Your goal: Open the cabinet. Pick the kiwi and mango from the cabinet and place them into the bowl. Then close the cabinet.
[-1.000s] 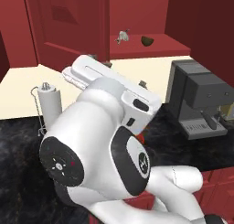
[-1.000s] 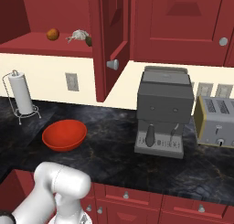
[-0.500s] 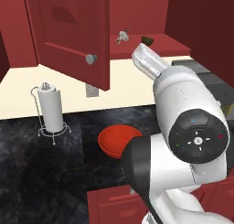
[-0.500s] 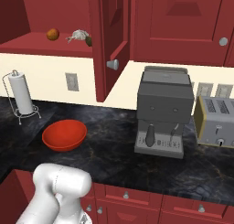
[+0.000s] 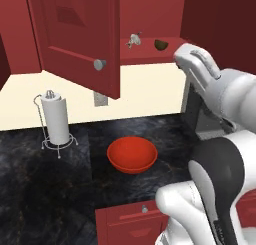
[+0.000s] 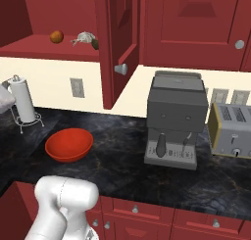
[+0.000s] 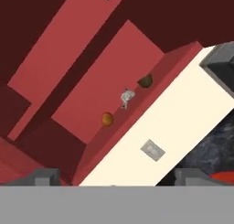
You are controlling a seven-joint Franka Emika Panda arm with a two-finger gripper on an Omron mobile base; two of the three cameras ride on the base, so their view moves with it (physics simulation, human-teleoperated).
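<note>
Gripper (image 7: 114, 178) jaws wide, empty, aimed at open cabinet (image 7: 91, 77). On its shelf: mango (image 7: 107, 119) at 12 o'clock from the tips, kiwi (image 7: 146, 81) at 1 (grey item (image 7: 126, 96) between). Bowl (image 5: 132, 154) on counter (image 5: 45, 189).

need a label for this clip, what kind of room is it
A kitchen, computer-rendered: dark red wall cabinet over a black marble-look counter, with an espresso machine, a toaster and a paper-towel stand on it.
</note>
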